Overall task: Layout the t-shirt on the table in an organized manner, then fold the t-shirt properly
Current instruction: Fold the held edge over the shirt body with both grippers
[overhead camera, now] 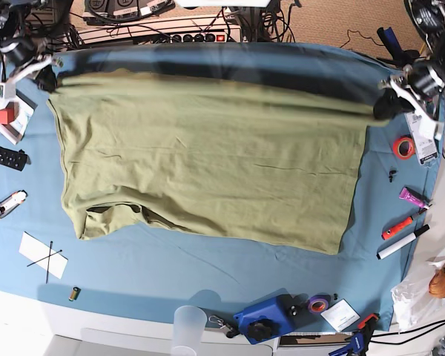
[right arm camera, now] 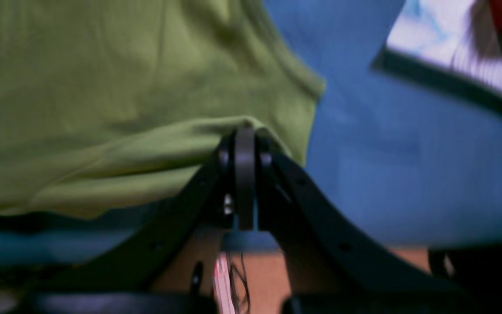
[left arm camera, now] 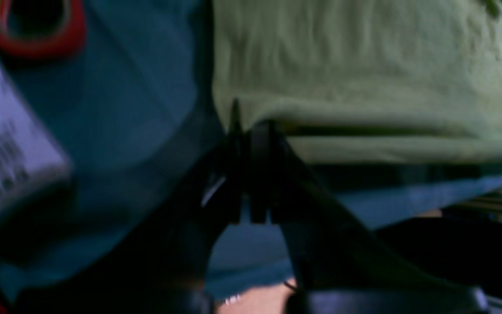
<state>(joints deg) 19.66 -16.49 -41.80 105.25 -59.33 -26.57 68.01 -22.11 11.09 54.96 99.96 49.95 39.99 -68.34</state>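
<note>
The left gripper (left arm camera: 251,131) is closed on one far corner of the t-shirt (overhead camera: 208,163), and the right gripper (right arm camera: 245,135) is closed on the other. From both grippers the t-shirt hangs down to the table (overhead camera: 170,271), and the rest lies on it, toward its front edge.

Plain olive-green t-shirt (overhead camera: 208,163) on a light blue table (overhead camera: 170,267); red tape roll (overhead camera: 403,147).
</note>
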